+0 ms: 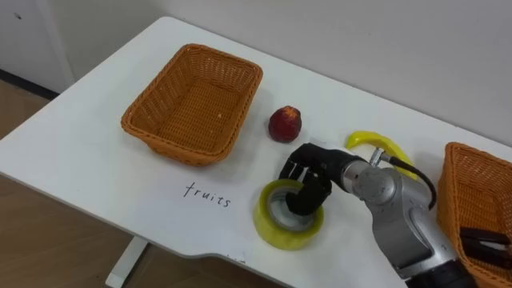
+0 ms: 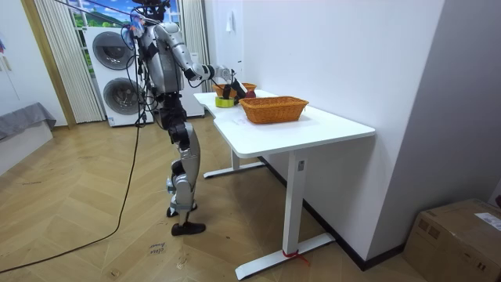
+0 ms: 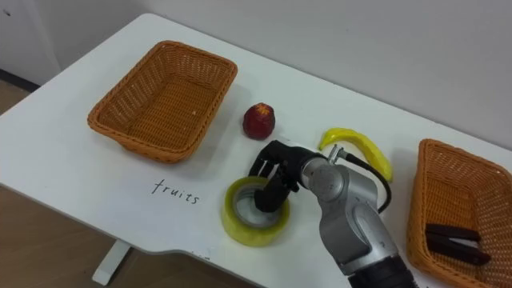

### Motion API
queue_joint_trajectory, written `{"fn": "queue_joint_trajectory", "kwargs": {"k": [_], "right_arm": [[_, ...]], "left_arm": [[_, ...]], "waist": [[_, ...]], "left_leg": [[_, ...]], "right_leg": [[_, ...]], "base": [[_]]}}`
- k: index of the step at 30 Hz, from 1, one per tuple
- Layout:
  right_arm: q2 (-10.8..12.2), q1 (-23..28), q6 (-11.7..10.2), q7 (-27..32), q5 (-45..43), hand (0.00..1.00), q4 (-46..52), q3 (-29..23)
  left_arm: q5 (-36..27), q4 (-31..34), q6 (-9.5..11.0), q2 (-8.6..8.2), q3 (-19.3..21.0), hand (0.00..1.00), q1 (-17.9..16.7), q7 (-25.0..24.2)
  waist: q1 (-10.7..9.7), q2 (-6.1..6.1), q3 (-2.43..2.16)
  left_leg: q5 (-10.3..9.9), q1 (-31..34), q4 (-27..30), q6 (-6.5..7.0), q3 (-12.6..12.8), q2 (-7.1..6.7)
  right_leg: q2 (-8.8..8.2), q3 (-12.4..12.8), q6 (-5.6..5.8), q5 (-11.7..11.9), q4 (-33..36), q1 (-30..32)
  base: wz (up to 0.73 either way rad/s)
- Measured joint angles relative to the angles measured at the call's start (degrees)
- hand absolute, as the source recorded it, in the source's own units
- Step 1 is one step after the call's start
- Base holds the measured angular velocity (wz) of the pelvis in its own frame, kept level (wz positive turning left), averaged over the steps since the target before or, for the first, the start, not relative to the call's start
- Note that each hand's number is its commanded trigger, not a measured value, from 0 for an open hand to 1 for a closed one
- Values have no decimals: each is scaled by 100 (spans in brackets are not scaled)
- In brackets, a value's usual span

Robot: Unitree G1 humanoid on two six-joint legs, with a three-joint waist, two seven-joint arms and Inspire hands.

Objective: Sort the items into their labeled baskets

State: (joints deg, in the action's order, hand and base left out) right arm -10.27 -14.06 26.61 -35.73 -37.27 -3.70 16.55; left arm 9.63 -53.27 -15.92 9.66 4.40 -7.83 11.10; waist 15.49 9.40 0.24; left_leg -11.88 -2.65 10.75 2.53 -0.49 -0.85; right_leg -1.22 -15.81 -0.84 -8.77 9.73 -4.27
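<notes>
— Listing left to right: what lies on the table (image 1: 80,152)?
— Item one, left: wicker basket (image 1: 196,100), empty, with a handwritten word (image 1: 206,194) on the near side. Item two: red fruit (image 1: 285,124), just right of that basket.
— And the roll of tape (image 1: 276,228)?
— Item three, near edge, lying flat. The right hand (image 1: 312,172) has its thumb in the hole and its fingers outside, hooked round the roll's far wall. Item four: banana (image 1: 376,142), beyond the forearm. Item five, right: second basket (image 1: 452,192), holding one dark object (image 1: 484,240).
</notes>
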Motion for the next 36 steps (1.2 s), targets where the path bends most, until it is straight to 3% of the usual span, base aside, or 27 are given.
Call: {"fn": "queue_joint_trajectory", "kwargs": {"k": [7,9,15,20,27,36], "right_arm": [[-156,148,-179,-6,454,100,264,-111],[-207,273,-333,-1,579,100,406,-121],[-312,394,-622,138,880,100,547,-258],[-318,419,-783,253,884,100,814,-549],[-318,427,-850,647,898,100,1131,-1035],[-347,427,-931,1068,921,100,1143,-1712]], "left_arm": [[1,-65,116,-17,4,0,-139,120],[1,-68,203,-8,6,0,-149,125],[-1,-146,473,-8,113,0,-142,125],[-1,-195,522,-20,220,0,-178,115],[0,-192,571,-160,227,0,-386,60],[2,-193,631,-190,528,0,-573,-64]], "waist": [[-130,-69,42],[-177,-89,52],[-329,-99,48],[-433,-123,33],[-557,-267,4],[-758,-290,-12]], "left_leg": [[4,-3,-28,3,24,4],[4,-3,-37,3,25,5],[5,-29,-55,3,42,8],[6,-42,-62,3,65,9],[9,-198,-133,11,182,18],[12,-204,-116,8,218,17]], "right_leg": [[0,39,0,0,-2,22],[8,86,0,0,-5,26],[14,171,0,0,-7,18],[15,179,1,0,-6,16],[19,276,2,0,-7,-61],[22,339,2,0,-5,-60]], "base": [[-1],[0],[-1],[-2],[-7],[-3]]}}
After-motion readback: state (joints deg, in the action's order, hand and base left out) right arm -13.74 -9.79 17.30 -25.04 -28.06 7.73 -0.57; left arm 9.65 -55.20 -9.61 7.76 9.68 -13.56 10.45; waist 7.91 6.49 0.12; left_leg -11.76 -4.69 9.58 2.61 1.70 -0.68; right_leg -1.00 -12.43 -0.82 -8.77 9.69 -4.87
